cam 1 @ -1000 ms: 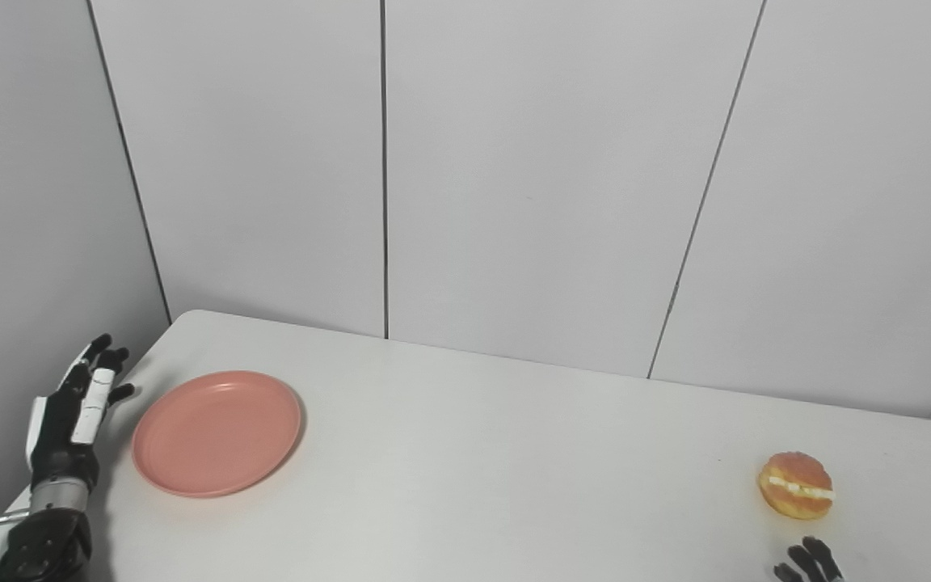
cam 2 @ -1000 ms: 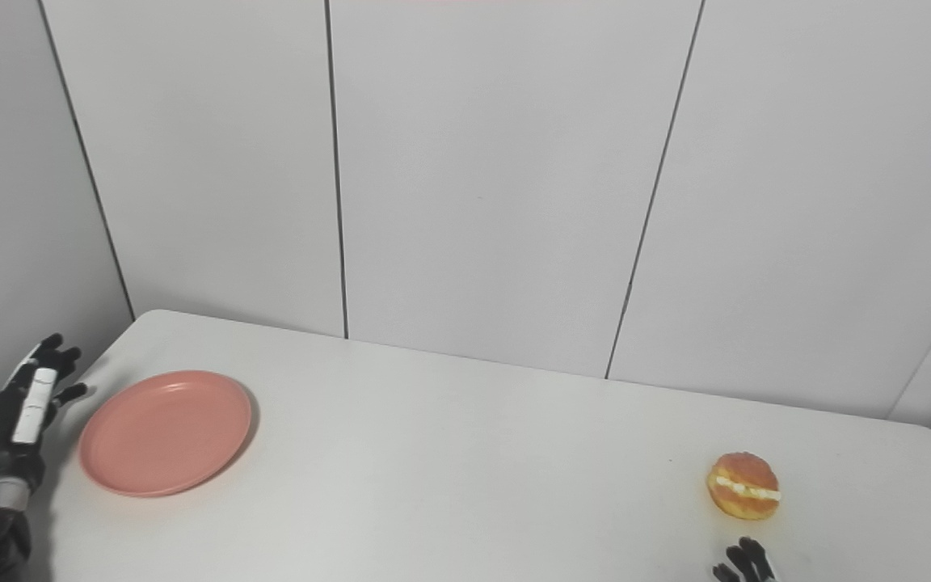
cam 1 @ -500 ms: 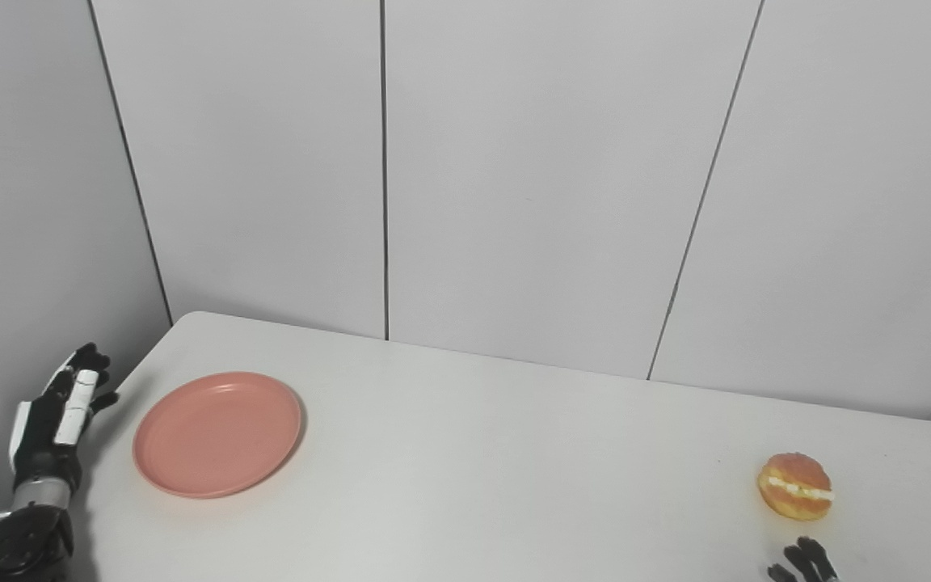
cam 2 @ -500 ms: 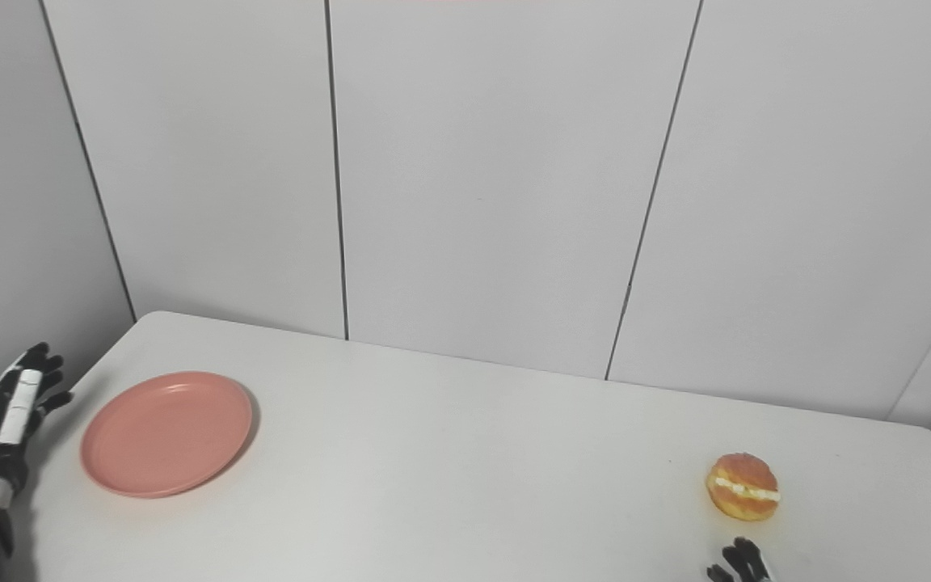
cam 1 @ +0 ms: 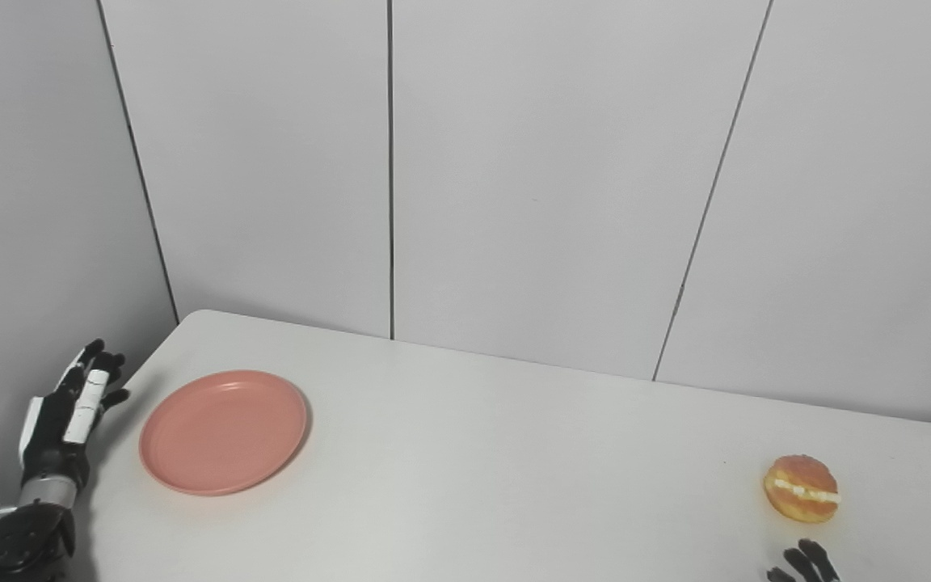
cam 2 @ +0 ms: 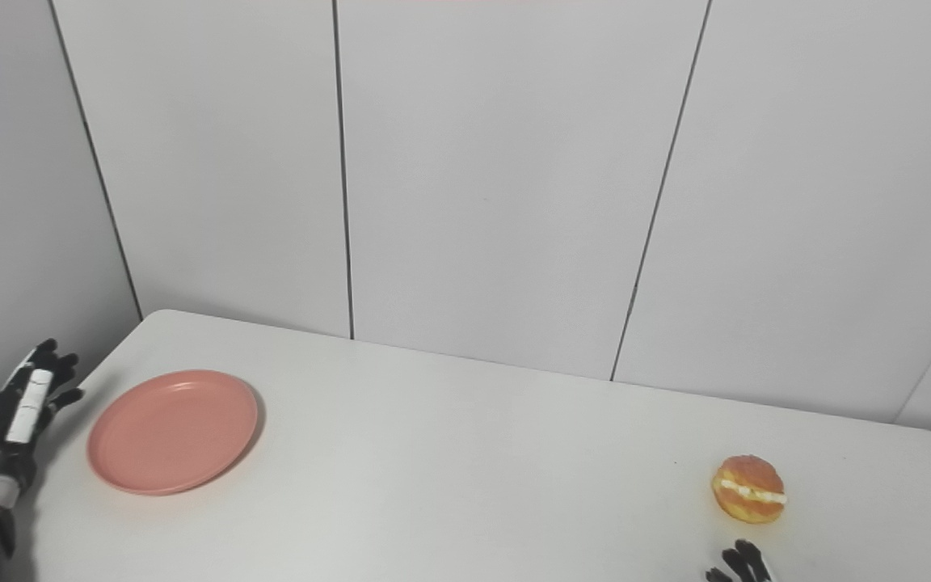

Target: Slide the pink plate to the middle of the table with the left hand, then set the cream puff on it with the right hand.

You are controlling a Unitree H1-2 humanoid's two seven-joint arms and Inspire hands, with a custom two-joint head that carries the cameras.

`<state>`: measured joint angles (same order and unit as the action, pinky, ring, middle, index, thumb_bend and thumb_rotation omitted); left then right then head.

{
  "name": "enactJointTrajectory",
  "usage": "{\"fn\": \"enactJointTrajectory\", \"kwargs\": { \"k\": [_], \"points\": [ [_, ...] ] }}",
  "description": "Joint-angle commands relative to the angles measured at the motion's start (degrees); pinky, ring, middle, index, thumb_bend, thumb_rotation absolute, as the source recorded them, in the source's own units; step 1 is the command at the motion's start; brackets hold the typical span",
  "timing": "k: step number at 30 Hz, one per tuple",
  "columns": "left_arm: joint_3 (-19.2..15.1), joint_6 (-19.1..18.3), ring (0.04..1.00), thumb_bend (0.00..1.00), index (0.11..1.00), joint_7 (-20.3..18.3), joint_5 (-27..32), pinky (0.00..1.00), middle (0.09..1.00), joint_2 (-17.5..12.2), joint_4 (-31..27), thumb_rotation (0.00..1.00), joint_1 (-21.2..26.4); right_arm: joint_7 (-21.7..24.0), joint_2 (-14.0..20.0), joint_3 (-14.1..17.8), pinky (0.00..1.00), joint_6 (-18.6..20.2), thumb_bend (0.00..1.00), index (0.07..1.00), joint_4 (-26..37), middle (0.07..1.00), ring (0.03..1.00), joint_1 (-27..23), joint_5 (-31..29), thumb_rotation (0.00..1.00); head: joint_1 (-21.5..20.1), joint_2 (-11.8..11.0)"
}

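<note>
Since one second ago, the left robot hand [cam 1: 69, 408] has drawn back from the plate [cam 1: 223, 431] toward the left edge of the surface [cam 1: 465, 485]; the small shift of the whole scene is camera motion. The plate and the puff [cam 1: 801, 487] have not moved.

Procedure, judged from this state: bring the left robot hand to the plate's left rim, set the fingers flat against or on it, and push rightward with steady, low pressure so the plate slides without tipping. Stop at mid-surface.

Nearest, at the bottom edge, only the fingertips of the right robot hand [cam 1: 805, 562] show, just short of the puff; whether it is spread or closed cannot be told. The puff rests near the right end, well apart from the plate. Farther back on the left, the left robot hand stands upright beside the surface edge, fingers extended and spread, holding nothing, near the plate without touching it.
</note>
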<state>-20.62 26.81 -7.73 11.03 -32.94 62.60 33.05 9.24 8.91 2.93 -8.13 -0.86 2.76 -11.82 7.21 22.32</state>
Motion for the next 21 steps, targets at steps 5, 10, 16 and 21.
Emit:
{"fn": "enactJointTrajectory", "kwargs": {
  "k": [5,10,16,21],
  "points": [
    [1.8,0.1,0.909,1.0,0.883,-3.0,-0.7,0.77,0.864,3.8,-2.4,0.82,-0.6,0.6,-0.6,-1.2,0.86,2.6,0.87,0.938,-2.3,0.935,0.88,3.0,0.7,1.0,-0.3,0.4],
    [3.2,0.1,0.924,1.0,0.898,-2.5,-1.8,0.78,0.875,4.8,-5.2,0.85,-1.3,0.4,-0.6,-1.3,0.85,2.4,0.87,0.934,-2.3,0.932,0.876,2.9,1.0,1.0,-0.3,0.5],
    [4.6,0.0,0.944,0.97,0.92,-1.9,-2.0,0.83,0.888,6.2,-9.5,0.86,-2.5,0.5,-0.7,-1.3,0.85,2.7,0.87,0.938,-2.3,0.934,0.879,2.9,0.9,1.0,-0.7,0.5],
    [6.0,-0.1,0.995,0.87,0.958,-1.9,-2.5,0.9,0.943,6.5,-11.7,0.92,-3.4,0.4,-0.9,-1.4,0.85,2.8,0.87,0.935,-1.9,0.93,0.874,3.0,1.0,1.0,-0.8,0.8]
  ]
}}
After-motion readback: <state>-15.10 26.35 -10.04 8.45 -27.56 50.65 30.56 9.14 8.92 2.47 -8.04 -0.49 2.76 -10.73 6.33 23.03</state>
